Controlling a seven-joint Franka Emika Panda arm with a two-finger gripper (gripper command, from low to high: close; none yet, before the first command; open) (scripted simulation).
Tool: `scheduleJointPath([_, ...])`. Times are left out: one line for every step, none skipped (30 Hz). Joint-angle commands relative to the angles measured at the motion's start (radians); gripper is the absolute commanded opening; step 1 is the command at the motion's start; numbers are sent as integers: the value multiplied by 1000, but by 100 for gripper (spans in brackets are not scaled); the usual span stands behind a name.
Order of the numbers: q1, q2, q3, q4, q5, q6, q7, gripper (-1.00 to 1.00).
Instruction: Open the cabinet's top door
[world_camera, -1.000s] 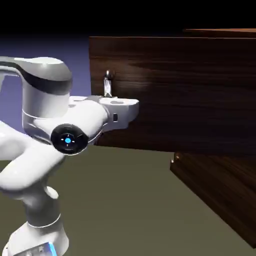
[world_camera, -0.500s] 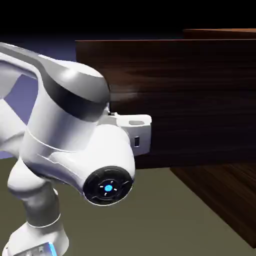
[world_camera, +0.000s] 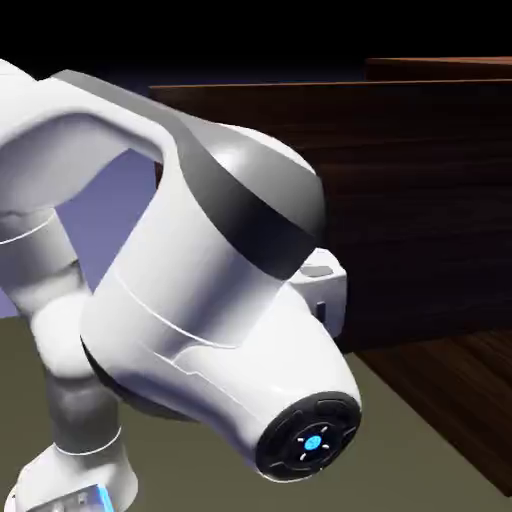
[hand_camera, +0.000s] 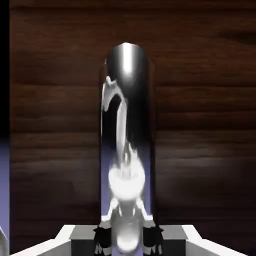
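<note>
One large dark brown wood-grain cabinet (world_camera: 430, 200) fills the right. Its one visible top door (world_camera: 420, 180) stands swung out toward the left. The single two-finger gripper (hand_camera: 127, 240) is clamped tight on one slim silver bar handle (hand_camera: 127, 125), centred against the door's wood.

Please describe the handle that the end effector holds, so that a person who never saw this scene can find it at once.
Find the large dark wood-grain cabinet; its top door fills the hand view. On that door stands the handle, a slim silver bar with a rounded end, gripped by the end effector. It is the only shiny metal on the brown wood.
</note>
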Motion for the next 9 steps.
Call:
scheduleJointPath([36, -15, -28, 11, -4, 3, 12, -100])
scheduleJointPath([72, -33, -54, 24, -10, 6, 24, -100])
scheduleJointPath([109, -51, -80, 38, -16, 9, 38, -100])
scheduleJointPath([145, -71, -105, 53, -22, 11, 52, -100])
scheduleJointPath([181, -92, -129, 69, -28, 14, 67, -100])
scheduleJointPath([217, -114, -153, 86, -35, 16, 83, -100])
scheduleJointPath([254, -138, -175, 106, -42, 17, 99, -100])
scheduleJointPath([290, -163, -196, 128, -50, 16, 117, -100])
scheduleJointPath([326, -189, -216, 154, -57, 14, 136, -100])
